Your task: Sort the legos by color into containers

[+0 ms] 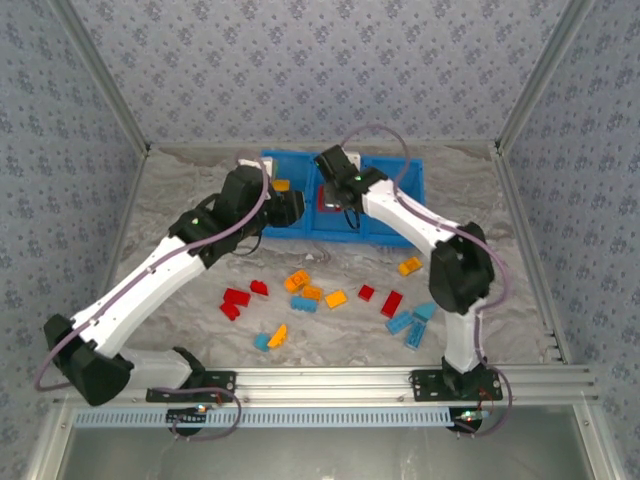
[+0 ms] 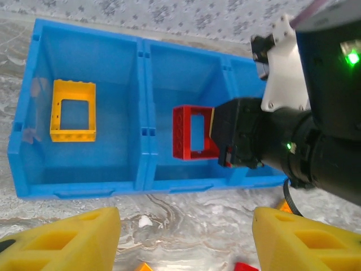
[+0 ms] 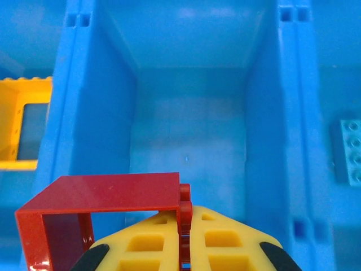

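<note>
Here's my desk (image 1: 330, 345), grey and marbled, walled in on three sides. At its far edge sits the blue bin (image 1: 410, 172), three square compartments in a row. My left arm (image 1: 150, 280) reaches in from the left, and my right arm (image 1: 410, 225) bends in from the right. Both end at the bin.

My left claw (image 2: 186, 237) hangs over the desk just in front of the bin's near wall (image 2: 79, 189), its yellow fingers spread wide with nothing between them.

My right claw (image 3: 186, 226) is over the middle compartment, pressed together and pinching one side of a red frame (image 3: 113, 192). From the left wrist view, that red frame (image 2: 180, 132) sits inside the outline of the middle compartment, with the claw gripping its right side. It is held clear of the floor of the bin.

The left compartment holds a yellow frame (image 2: 73, 90) lying flat. The right compartment holds a light blue brick (image 3: 350, 149).

The rest of the bricks lie scattered on the desk between the bin and my bases. There are red ones (image 1: 236, 297) to the left, orange ones (image 1: 297, 281) in the middle and light blue ones (image 1: 415, 320) to the right.
</note>
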Controlling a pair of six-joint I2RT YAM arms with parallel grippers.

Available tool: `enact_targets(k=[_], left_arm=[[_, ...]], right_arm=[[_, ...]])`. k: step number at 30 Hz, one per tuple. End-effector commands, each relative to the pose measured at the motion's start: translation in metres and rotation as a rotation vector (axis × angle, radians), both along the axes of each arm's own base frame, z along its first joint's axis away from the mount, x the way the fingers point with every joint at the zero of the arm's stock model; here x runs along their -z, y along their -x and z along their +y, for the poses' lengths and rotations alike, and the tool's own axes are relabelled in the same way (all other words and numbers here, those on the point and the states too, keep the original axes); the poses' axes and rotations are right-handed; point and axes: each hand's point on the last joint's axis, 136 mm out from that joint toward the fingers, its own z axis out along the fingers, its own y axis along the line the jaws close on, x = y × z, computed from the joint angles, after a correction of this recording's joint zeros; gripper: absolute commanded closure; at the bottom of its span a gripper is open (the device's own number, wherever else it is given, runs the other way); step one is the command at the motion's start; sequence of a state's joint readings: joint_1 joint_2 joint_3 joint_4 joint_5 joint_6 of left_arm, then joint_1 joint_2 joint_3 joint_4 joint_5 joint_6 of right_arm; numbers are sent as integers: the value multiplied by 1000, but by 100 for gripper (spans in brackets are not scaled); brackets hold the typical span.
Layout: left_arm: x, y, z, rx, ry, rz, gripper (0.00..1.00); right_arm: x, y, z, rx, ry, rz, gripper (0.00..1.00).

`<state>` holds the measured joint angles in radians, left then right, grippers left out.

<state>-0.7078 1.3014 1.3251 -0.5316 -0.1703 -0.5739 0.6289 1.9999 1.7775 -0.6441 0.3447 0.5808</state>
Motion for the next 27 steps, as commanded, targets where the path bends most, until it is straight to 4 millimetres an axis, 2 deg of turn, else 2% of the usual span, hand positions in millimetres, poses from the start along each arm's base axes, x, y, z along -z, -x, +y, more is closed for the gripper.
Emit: enact_targets(k=[1, 5, 9, 18, 20, 23, 25, 27], left_arm=[[-3, -15, -8, 14, 17, 12, 37], [7, -31, -17, 8, 9, 17, 37], [13, -38, -24, 14, 17, 23, 38], [19, -37, -30, 27, 10, 23, 39], [17, -36, -30, 28, 10, 19, 39], [15, -33, -28, 28, 3, 17, 39], [15, -29, -26, 25, -6, 20, 39], [16, -24, -23, 21, -16, 25, 39]], right_arm=[[9, -24, -3, -14, 29, 42, 90], [32, -51, -9, 31, 13, 77, 90], [48, -68, -6, 34, -19, 94, 89], [86, -86, -1, 61, -26, 145, 87], [89, -87, -2, 66, -34, 148, 85], [88, -87, -2, 65, -34, 148, 73], [81, -86, -3, 66, -32, 143, 66], [67, -85, -3, 62, -38, 121, 60]])
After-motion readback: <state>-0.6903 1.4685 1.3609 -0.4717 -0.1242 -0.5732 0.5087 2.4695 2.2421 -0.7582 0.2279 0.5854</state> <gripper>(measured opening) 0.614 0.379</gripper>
